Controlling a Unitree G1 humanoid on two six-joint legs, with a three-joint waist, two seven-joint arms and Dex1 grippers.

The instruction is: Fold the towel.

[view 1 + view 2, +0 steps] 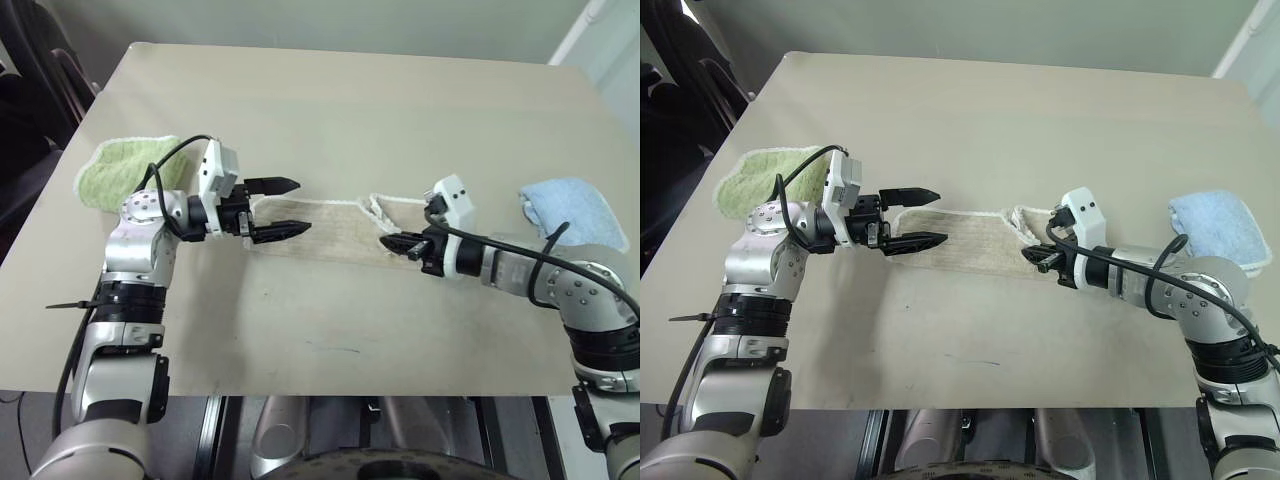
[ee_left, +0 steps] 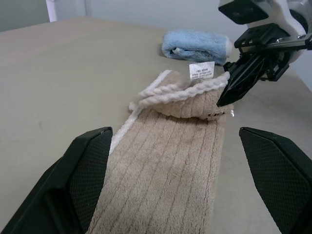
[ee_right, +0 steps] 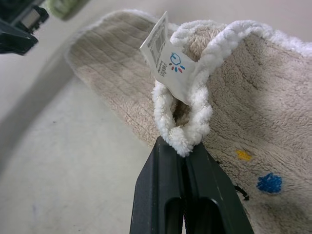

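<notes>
Seeing towel [image 1: 325, 235] lying as long strip mid-table [image 1: 330, 110], between green towel [image 1: 120, 170] and blue towel [image 1: 575, 210]. Am holding right gripper [image 1: 398, 243] clamped on towel's corded end nearest blue towel, tag [image 3: 168, 61] sticking up. Left gripper [image 1: 285, 208] hovering over opposite end, jaws wide apart.

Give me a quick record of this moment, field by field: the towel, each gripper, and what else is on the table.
towel: beige towel lies as a long strip across the table, its right end lifted
right gripper: right gripper shut on the towel's white corded edge, beside the tag
left gripper: left gripper with jaws open, over the strip's left end, holding nothing
other items: green towel at far left, blue towel at far right
</notes>
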